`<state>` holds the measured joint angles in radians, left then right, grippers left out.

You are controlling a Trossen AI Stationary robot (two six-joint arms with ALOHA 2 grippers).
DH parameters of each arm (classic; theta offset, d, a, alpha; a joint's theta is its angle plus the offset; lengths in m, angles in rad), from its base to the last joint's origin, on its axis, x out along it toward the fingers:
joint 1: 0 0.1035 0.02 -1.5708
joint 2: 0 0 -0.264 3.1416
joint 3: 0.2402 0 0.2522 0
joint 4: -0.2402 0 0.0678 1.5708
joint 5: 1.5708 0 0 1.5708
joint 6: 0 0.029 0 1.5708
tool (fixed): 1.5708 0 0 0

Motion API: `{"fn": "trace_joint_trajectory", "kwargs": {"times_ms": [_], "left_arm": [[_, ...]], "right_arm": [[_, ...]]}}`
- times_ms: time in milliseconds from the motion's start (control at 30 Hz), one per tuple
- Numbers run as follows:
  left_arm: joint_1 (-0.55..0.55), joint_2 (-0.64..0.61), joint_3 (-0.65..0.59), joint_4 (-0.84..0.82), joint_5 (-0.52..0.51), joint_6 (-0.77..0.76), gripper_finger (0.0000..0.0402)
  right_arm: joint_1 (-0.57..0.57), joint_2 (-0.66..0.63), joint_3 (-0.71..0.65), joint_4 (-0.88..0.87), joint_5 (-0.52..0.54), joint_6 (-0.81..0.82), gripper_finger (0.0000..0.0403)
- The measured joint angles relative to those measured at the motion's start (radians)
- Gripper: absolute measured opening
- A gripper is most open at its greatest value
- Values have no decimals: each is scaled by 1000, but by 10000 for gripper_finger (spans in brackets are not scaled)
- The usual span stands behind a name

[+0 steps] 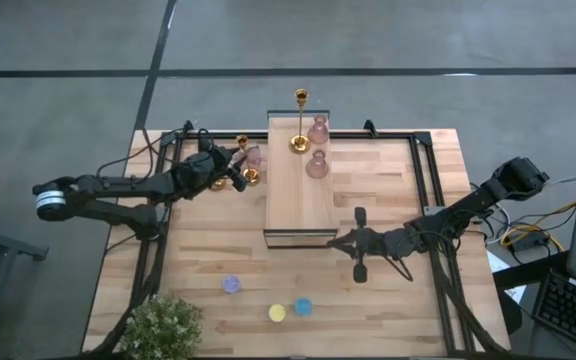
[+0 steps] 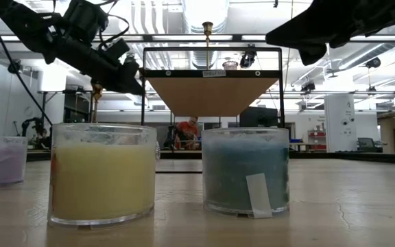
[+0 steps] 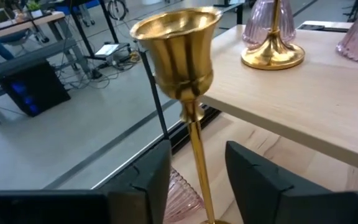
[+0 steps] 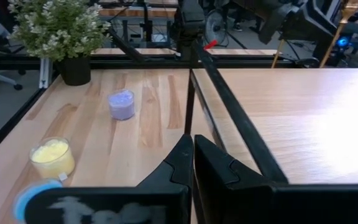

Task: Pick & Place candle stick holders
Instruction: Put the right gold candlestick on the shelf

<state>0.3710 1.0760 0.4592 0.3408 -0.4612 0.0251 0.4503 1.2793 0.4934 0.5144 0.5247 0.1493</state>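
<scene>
Left tool (image 3: pixel 194 180) open, fingers either side of upright gold candle holder (image 3: pixel 182 68) stem, just left of wood block (image 1: pixel 300 185). Right tool (image 4: pixel 191 163) closed, idle.

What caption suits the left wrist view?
Open left pincer straddling a gold candle stick holder beside the wooden block.

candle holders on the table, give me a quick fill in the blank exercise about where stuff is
1. On the wooden block stand one gold holder and ____ pink vases.
2. The left gripper's fingers stand on either side of a gold holder's ____, with gaps showing.
3. The three small cups sit near the table's front edge; the one between the purple cup and the blue cup is ____.
4. The right gripper is ____ and holds nothing.

Missing words: two; stem; yellow; shut
</scene>
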Motion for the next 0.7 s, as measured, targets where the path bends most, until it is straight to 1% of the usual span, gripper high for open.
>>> {"fn": "trace_joint_trajectory", "kwargs": {"times_ms": [133, 367, 500, 700], "left_arm": [[6, 0, 0, 20, 3, 1, 171], [36, 6, 0, 76, 6, -1, 168], [48, 32, 2, 111, 59, 4, 168], [48, 44, 3, 130, 61, 23, 168]], "right_arm": [[0, 0, 0, 0, 3, 0, 8], [0, 0, 0, 0, 3, 0, 8], [1, 0, 0, 0, 3, -1, 8], [1, 0, 0, 0, 2, 0, 8]]}}
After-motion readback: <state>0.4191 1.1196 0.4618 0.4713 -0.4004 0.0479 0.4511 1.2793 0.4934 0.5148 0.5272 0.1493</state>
